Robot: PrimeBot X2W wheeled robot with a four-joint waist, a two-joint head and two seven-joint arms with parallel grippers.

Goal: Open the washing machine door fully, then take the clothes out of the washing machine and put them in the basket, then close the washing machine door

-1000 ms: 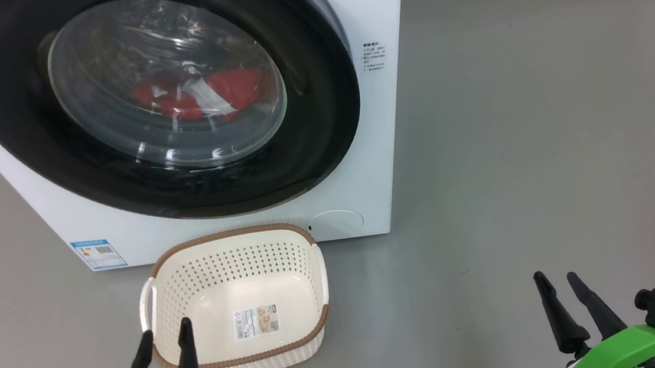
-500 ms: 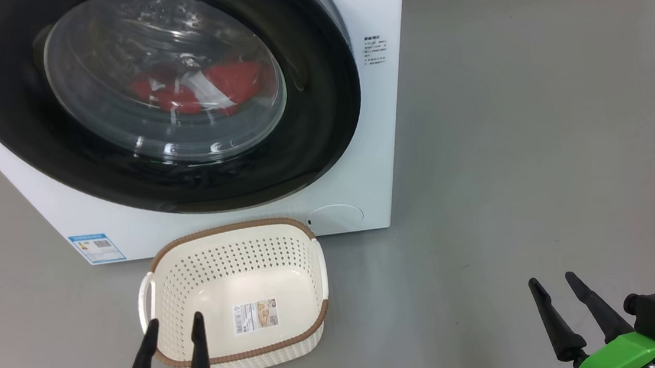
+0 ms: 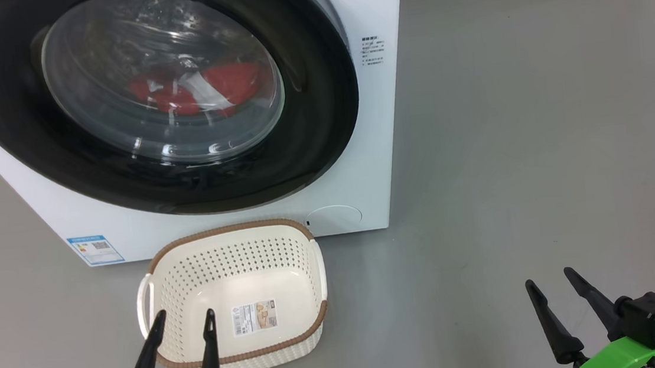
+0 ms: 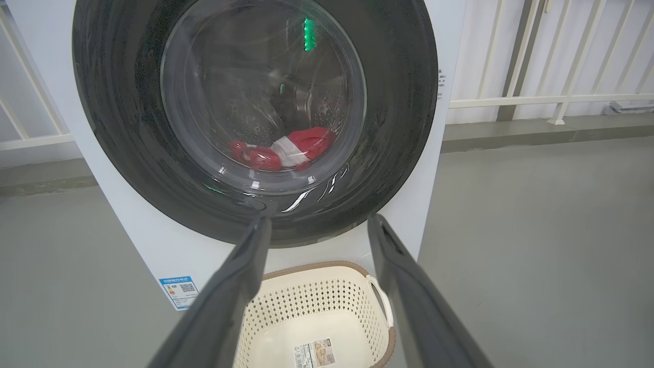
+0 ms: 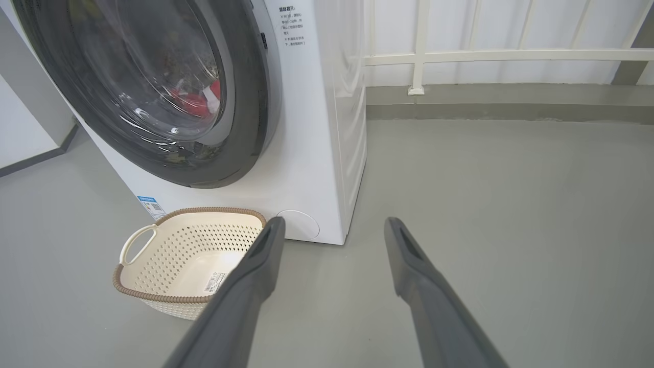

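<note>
Laundry corner on a bare grey floor (image 3: pixel 536 130). The large round washing machine door (image 3: pixel 159 86), glossy black rim around bulging clear glass, is closed on the big white front-loading washing machine (image 3: pixel 383 143). Bright red, white-striped clothes (image 3: pixel 201 91) lie behind the glass. A small cream perforated basket (image 3: pixel 231 231) with a brown woven-look rim stands just before the machine's bottom edge. My left gripper (image 3: pixel 186 312) hovers at the basket's near rim, fingers spread, holding nothing. My right gripper (image 3: pixel 548 277), likewise spread, has open floor all around.
</note>
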